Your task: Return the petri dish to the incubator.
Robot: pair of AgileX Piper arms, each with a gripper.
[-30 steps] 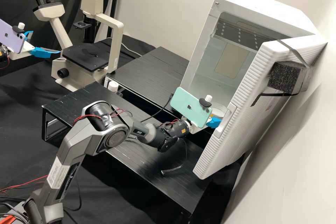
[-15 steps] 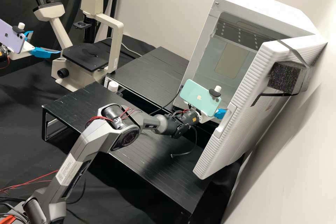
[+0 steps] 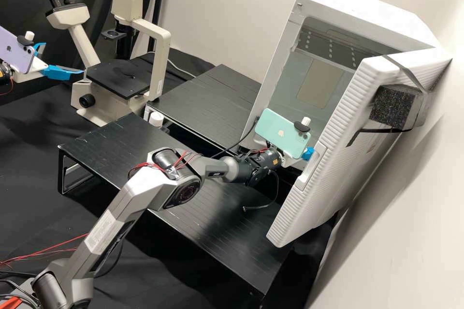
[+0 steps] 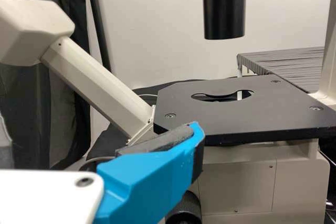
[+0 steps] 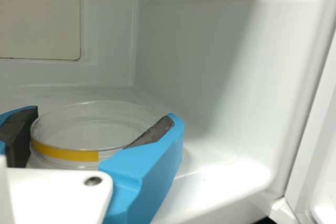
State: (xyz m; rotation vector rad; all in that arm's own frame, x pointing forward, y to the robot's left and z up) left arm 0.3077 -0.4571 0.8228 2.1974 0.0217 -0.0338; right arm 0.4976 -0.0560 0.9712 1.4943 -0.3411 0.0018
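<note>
"Right wrist view: petri dish (image 5: 89, 125) held between the fingertips of the right gripper (image 5: 102, 116), dark pads (image 5: 151, 132) against its sides. Yellow tape band (image 5: 65, 153) faces the palm. Position: inside the incubator (image 3: 360, 6), dish apparently near level."

"Base contact?"

"Cannot tell; the gripper's own white body hides the underside. Floor (image 5: 223, 178) of the chamber shows beside and beyond the finger. Judgement: placing step, late in the task. Dish must be set down before release."

"Primary risk, then?"

"Release above the floor. Cause: misjudged height. Result: dish drops, tips, possibly parts from its lid. Pressing too far down is the converse: clear walls flex or crack between the pads."

"Secondary?"

"Uneven release. If one pad clings to the smooth rim, the dish could be dragged along as the gripper backs out. Suggest a full opening, brief pause, straight retreat."

"Clearances around the gripper?"

"High view: open incubator door (image 3: 333, 137) stands just beside the fingers, smartphone (image 3: 282, 133) mounted behind them. A sideways swing on exit could knock the door or catch the chamber's edge."

"Left gripper (image 3: 63, 58)?"

"Fingers apart, nothing between them, near the microscope (image 3: 123, 75). Low risk to this step unless commanded to move."
</note>
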